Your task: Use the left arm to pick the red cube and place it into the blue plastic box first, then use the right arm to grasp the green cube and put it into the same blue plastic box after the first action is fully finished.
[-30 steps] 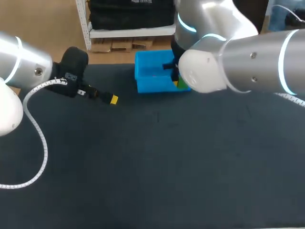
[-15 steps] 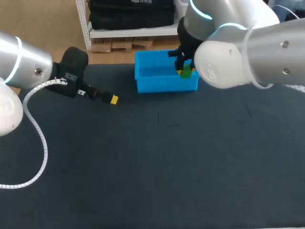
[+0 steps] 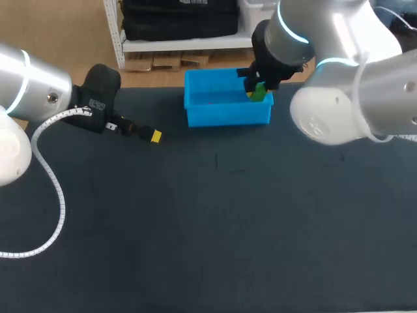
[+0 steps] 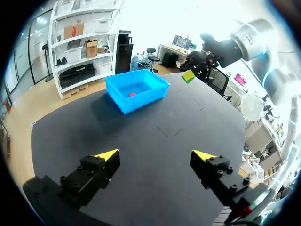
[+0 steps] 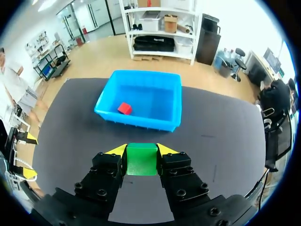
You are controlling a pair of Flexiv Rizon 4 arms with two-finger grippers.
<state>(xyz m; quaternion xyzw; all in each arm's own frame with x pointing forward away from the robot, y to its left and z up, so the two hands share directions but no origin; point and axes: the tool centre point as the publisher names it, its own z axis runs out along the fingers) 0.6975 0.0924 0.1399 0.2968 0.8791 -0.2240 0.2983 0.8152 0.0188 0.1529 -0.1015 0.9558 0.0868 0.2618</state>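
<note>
The blue plastic box (image 3: 228, 116) stands close to the far edge of the desk (image 3: 215, 228), its walls upright and its top open. The red cube (image 5: 124, 108) lies on its floor, near one side wall and apart from the other three. The right arm comes in from the right side, and its tool (image 5: 141, 149) pinches the green cube (image 5: 141, 159) between both yellow tips, one on each side face. In the head view the cube hangs over the right end of the box, at the rim. In the left wrist view it shows raised well above the desk, off to that same end. In the right wrist view the box lies ahead of the fingers, so whether the cube is inside the line of the rim cannot be told. The left tool (image 4: 155, 155) is spread wide with nothing between its fingers. It sits high over the desk to the left of the box and well apart from its wall. A white coiled cable (image 3: 52, 189) trails along the left arm over the desk's left part. From the box's near wall to the desk's near edge the dark surface is open.
</note>
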